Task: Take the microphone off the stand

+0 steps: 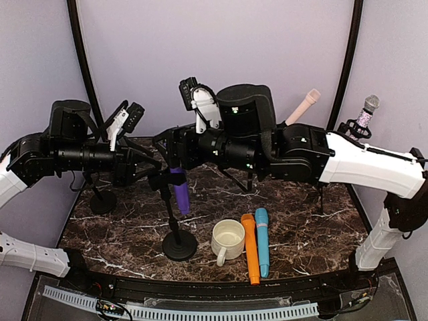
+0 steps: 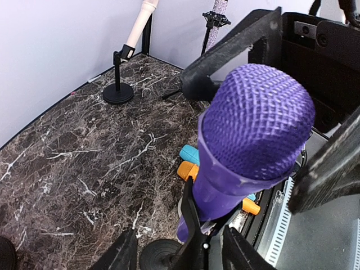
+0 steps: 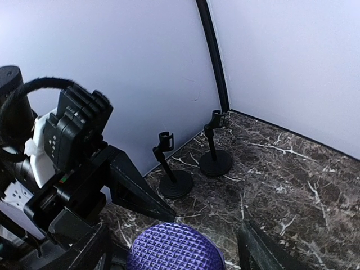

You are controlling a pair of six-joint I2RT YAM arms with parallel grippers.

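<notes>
A purple microphone (image 1: 179, 189) sits tilted in the clip of a black stand (image 1: 179, 246) at the front middle of the table. In the left wrist view the microphone's mesh head (image 2: 256, 121) is close to the camera, with the clip (image 2: 197, 225) below it. My left gripper (image 1: 155, 175) is open. Its fingers straddle the clip and pole (image 2: 180, 254), with a gap on the left side. My right gripper (image 1: 170, 148) is open. Its fingers stand on either side of the mesh head (image 3: 169, 247) without clamping it.
A white cup (image 1: 227, 239), an orange microphone (image 1: 250, 249) and a blue microphone (image 1: 262, 241) lie at the front. A cream microphone (image 1: 304, 105) and a glittery one (image 1: 365, 115) stand in stands at the back right. Two empty stands (image 3: 175, 181) (image 3: 216, 162) stand on the left.
</notes>
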